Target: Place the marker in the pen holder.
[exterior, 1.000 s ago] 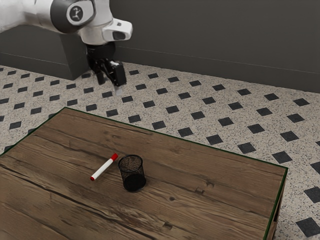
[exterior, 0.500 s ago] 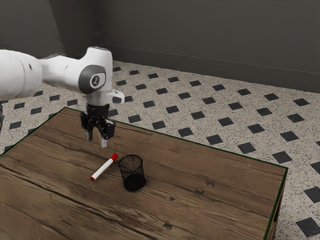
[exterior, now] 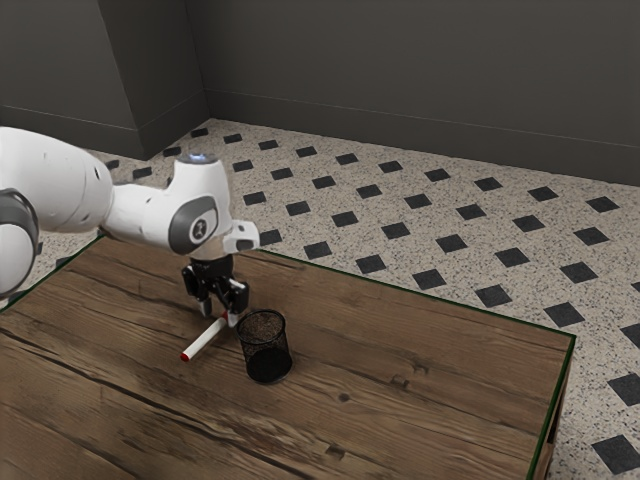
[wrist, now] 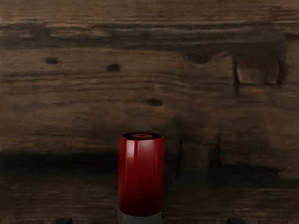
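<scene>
Your gripper [exterior: 219, 316] stands spread just behind the red end [wrist: 141, 177] of the marker [exterior: 205, 341], apparently set to pinch there. The marker lies on the worktop [exterior: 450, 400], beside the pen holder [exterior: 268, 362], toward the exterior view's left; your carry should be short.

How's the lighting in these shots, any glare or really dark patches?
Exterior view: soft, fairly even light over the tabletop, while the base of the pen holder goes nearly black. Wrist view: much dimmer, with a pale glare streak down the marker's red end and a dark band across the wood; shadow or grain, I can't tell.
</scene>
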Tool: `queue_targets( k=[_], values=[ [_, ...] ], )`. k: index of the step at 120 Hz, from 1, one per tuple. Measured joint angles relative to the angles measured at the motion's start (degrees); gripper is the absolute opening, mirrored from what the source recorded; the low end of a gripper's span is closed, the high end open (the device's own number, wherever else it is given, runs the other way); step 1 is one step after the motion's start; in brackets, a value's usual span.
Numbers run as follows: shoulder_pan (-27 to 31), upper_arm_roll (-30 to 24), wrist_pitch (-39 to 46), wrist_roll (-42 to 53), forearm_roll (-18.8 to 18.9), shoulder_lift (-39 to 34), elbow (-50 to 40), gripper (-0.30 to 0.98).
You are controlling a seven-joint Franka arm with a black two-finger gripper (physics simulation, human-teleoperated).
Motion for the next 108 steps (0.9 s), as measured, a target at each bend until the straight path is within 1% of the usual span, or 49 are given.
queue_targets(
  k=[14, 28, 44, 59, 79, 90, 96, 108],
  values=[
    [0.02, 0.0, 1.52, -0.14, -0.52, -0.09, -1.11, 0.33],
    [0.68, 0.0, 2.36, -0.2, -0.8, 0.15, -1.25, 0.22],
    [0.81, 0.0, 2.86, -0.17, -0.94, 0.25, -1.19, 0.07],
    [1.1, 0.01, 3.15, -0.31, -0.76, 0.3, -1.17, -0.02],
    [1.15, 0.02, 3.42, -1.08, -0.06, 0.49, -1.21, -0.09],
    [1.08, 0.02, 3.47, -1.61, 0.28, 0.5, -1.17, -0.1],
    [0.98, 0.02, 3.1, -1.83, 0.47, -0.91, -1.08, -0.1],
    [0.64, 0.02, 0.71, -2.16, 0.86, -7.1, -1.0, -0.1]
  ],
)
